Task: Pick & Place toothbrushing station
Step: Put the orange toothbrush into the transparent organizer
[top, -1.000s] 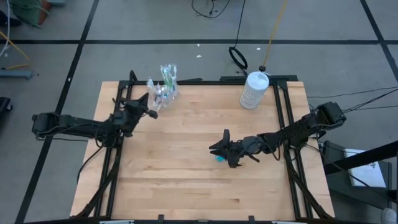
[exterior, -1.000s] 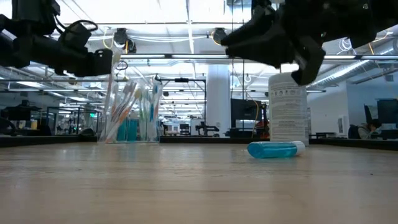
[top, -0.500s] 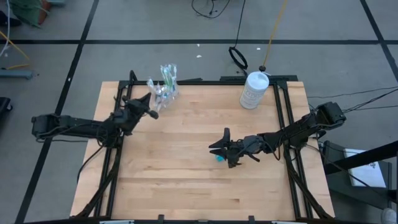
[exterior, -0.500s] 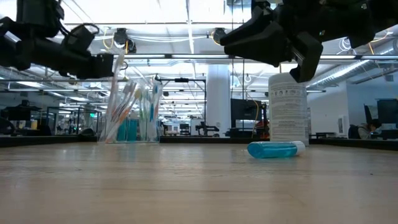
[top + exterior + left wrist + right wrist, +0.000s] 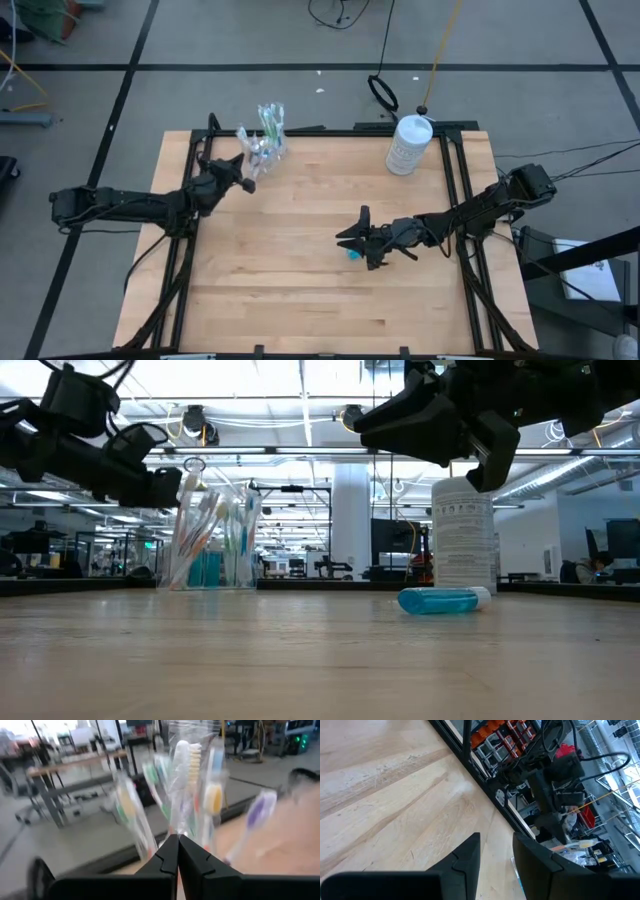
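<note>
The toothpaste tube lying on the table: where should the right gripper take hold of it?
Probably across the middle of the toothpaste tube, coming straight down. It lies flat on its side on the table, body clear all round, and the right gripper hangs well above it.

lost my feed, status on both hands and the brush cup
Left hand shut beside toothbrush cup, holding nothing visible. Right hand open above toothpaste tube. Path clear.

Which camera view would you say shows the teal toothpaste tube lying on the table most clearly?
The low view: the toothpaste tube lies unobstructed in profile. In the high view only a teal sliver peeks beside the right gripper; neither wrist view shows it clearly.
</note>
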Robot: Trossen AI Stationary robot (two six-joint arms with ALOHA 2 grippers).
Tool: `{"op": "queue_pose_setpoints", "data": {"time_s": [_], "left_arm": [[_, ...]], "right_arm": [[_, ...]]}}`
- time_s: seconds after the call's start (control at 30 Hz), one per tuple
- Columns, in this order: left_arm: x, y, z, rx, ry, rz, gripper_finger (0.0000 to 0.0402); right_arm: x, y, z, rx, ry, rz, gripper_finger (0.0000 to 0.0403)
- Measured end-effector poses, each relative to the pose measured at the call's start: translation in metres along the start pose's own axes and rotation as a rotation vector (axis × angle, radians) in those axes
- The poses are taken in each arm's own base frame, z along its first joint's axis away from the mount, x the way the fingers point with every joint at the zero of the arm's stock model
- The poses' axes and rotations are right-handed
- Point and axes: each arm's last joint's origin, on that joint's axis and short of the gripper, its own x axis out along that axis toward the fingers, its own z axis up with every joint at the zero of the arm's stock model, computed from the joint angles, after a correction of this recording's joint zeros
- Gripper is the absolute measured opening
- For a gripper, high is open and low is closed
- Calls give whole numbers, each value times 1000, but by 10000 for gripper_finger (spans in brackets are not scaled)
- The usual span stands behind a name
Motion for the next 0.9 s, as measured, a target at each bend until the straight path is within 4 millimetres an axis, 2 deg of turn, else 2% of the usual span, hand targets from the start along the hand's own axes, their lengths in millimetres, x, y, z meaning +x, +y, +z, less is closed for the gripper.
{"op": "queue_pose_setpoints", "data": {"time_s": [0.17, 0.53, 0.7, 0.9], "left_arm": [[-1, 0, -12, -63, 96, -8, 22], [-1, 0, -13, -49, 101, -14, 33], [-1, -1, -13, -50, 106, -55, 90], [-1, -4, -8, -54, 97, -75, 180]], "right_arm": [[0, 0, 0, 0, 0, 0, 110], [0, 0, 0, 0, 0, 0, 109], [0, 0, 0, 29, -1, 1, 109], [0, 0, 0, 300, -2, 2, 109]]}}
